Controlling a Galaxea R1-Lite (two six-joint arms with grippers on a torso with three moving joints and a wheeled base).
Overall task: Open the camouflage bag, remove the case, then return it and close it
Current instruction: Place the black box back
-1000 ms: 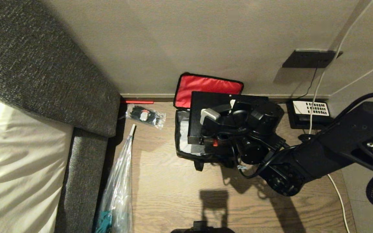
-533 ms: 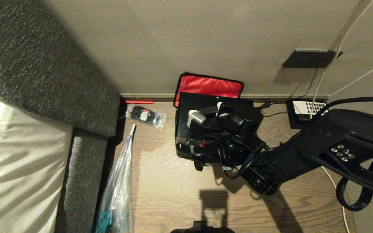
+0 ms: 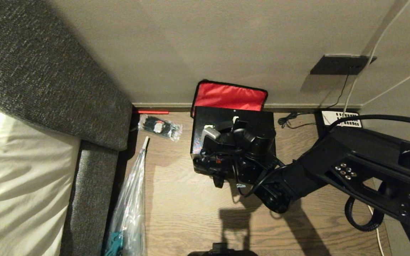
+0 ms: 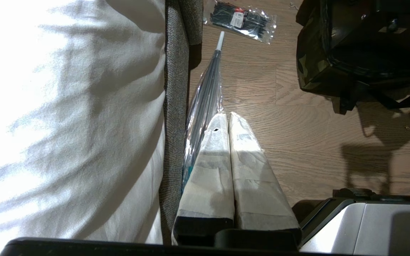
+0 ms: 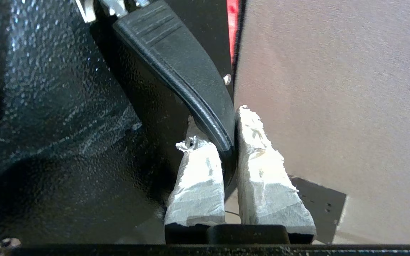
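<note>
The camouflage bag (image 3: 205, 167) is seen on the wooden floor (image 3: 190, 213) against the wall (image 3: 226, 42), its red-lined lid (image 3: 228, 96) stood open against that wall. The black case (image 3: 231, 119) is held directly over the bag's opening, covering most of it in the head view. The right tool (image 5: 222, 142) is closed on the case's black handle (image 5: 183, 71), the handle being pinched between the two padded fingers (image 5: 198, 177). The right arm (image 3: 333, 170) is reached in from the right, over the case.

In the right wrist view the grip on the handle and the case's pebbled black surface are shown close up, with a strip of the red lining behind; the case and the lining are also visible from the head. In the left wrist view the bag's camouflage side wall (image 4: 308, 67) and a black strap (image 4: 404, 101) are shown, with the left tool (image 4: 228, 117) well apart from it, fingers pressed together and empty, beside the bed (image 4: 66, 106). A clear-wrapped umbrella (image 4: 205, 92) and a packet of cable ties (image 4: 242, 21) are seen on the floor between.
</note>
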